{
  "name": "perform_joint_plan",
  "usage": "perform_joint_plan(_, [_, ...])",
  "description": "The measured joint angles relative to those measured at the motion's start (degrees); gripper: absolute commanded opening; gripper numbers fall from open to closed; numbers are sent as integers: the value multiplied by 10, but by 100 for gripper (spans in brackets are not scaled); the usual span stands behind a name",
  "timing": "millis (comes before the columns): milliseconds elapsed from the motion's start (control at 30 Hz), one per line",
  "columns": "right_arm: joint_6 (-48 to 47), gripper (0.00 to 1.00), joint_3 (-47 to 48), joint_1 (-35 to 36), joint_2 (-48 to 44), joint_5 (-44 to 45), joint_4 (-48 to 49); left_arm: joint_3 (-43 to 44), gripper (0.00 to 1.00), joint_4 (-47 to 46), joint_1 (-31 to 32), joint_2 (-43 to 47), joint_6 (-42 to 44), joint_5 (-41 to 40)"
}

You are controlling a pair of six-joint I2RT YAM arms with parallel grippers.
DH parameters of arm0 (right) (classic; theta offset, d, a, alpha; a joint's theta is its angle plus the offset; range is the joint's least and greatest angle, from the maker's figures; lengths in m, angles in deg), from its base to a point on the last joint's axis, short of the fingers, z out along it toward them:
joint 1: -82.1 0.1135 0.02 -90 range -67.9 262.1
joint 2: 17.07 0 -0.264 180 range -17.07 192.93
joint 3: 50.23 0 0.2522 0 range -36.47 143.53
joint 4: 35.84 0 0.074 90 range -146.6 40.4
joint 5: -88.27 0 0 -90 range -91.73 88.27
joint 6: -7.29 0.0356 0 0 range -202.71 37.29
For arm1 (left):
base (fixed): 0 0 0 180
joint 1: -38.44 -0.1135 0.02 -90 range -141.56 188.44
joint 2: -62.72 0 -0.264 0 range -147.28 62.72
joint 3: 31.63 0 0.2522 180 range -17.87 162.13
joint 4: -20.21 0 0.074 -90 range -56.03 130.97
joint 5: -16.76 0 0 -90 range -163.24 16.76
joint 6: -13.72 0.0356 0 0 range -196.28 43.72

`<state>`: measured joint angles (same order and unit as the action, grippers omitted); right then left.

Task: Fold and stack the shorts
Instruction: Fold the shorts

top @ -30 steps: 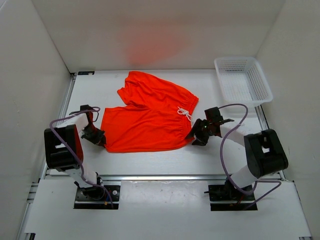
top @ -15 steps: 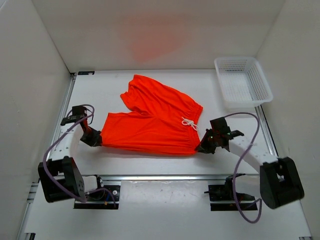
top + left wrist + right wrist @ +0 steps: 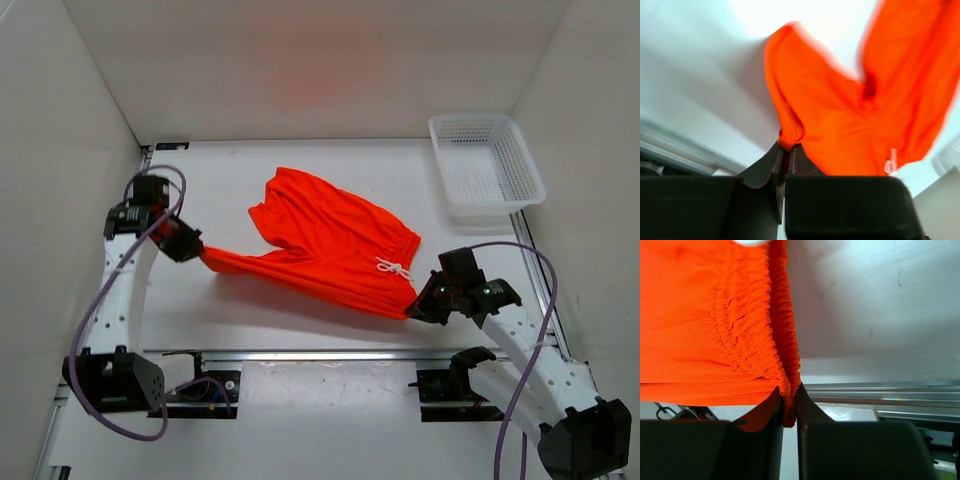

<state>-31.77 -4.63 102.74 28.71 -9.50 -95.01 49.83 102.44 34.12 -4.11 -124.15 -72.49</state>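
Shorts [image 3: 335, 245], one orange-red pair, hang stretched between two robot arms over the white table [image 3: 230, 180], slanting from mid-left to front right. The left gripper [image 3: 192, 250], on an arm reaching forward along the left wall, is pinched tight on a leg-hem corner. The right gripper [image 3: 418, 308], its forearm angled in from the near right, is clamped on the elastic waistband. One white mesh basket [image 3: 487, 165] sits at the far right.

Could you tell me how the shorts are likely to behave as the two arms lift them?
Probably floppy: the shorts drape and crease away from the held edge. Likely light, as two narrow pinches carry them. The gathered waistband should resist slipping from the jaws.
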Motion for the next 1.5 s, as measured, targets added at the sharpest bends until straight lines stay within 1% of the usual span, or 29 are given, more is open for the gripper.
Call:
perform_joint_plan(133, [0,0,73,0,38,32,-10,175,10,0,46,-113,21,-6])
perform_joint_plan(333, [-5,0,188,-11,141,99,-7,452,10,-3,98,-343,48,-18])
perform_joint_plan(467, [-22,0,263,-31,235,134,4,626,10,2,115,-502,63,-21])
perform_joint_plan(600, [-42,0,322,-57,316,153,17,756,10,0,117,-626,70,-5])
perform_joint_plan(633, [-48,4,336,-68,337,156,24,770,10,-11,117,-647,72,3])
perform_joint_plan(667, [-52,15,345,-78,354,157,28,777,10,-23,118,-662,72,12])
perform_joint_plan(700, [-57,46,355,-90,373,157,34,782,10,-37,119,-678,74,21])
perform_joint_plan(733, [-59,66,363,-99,388,158,39,788,21,-47,121,-692,74,29])
perform_joint_plan(767, [-64,80,373,-110,404,163,41,803,71,-58,124,-710,77,33])
perform_joint_plan(800, [-75,88,384,-123,421,168,41,830,94,-71,126,-734,81,37])
perform_joint_plan(833, [-78,97,393,-132,434,172,44,860,100,-88,128,-759,83,40])
perform_joint_plan(867, [-83,100,405,-141,447,173,45,880,100,-105,129,-778,84,46])
perform_joint_plan(900, [-90,100,417,-149,457,175,44,890,100,-118,130,-790,85,49])
perform_joint_plan(933, [-95,100,426,-154,464,176,47,892,100,-129,130,-795,88,50])
perform_joint_plan(1000, [-101,100,431,-155,462,175,54,868,100,-144,130,-788,100,49])
perform_joint_plan(1033, [-105,97,429,-153,457,174,53,844,100,-151,130,-777,108,46])
perform_joint_plan(1100, [-110,95,410,-150,439,166,56,784,100,-158,128,-739,125,39])
perform_joint_plan(1133, [-111,95,389,-148,422,159,66,746,86,-164,127,-714,133,35])
perform_joint_plan(1167, [-112,95,365,-147,405,151,68,700,79,-170,125,-682,139,30])
perform_joint_plan(1200, [-112,95,338,-147,388,143,71,654,75,-171,122,-650,146,26])
perform_joint_plan(1233, [-113,98,314,-146,375,133,70,604,75,-175,119,-615,154,23])
perform_joint_plan(1267, [-113,99,295,-146,367,122,69,558,78,-177,117,-581,160,20])
perform_joint_plan(1333, [-114,99,275,-146,368,98,70,485,90,-176,112,-527,169,20])
perform_joint_plan(1400, [-115,99,272,-146,379,73,75,420,100,-181,106,-488,171,27])
perform_joint_plan(1500, [-113,99,272,-148,405,27,108,355,100,-179,107,-480,170,39])
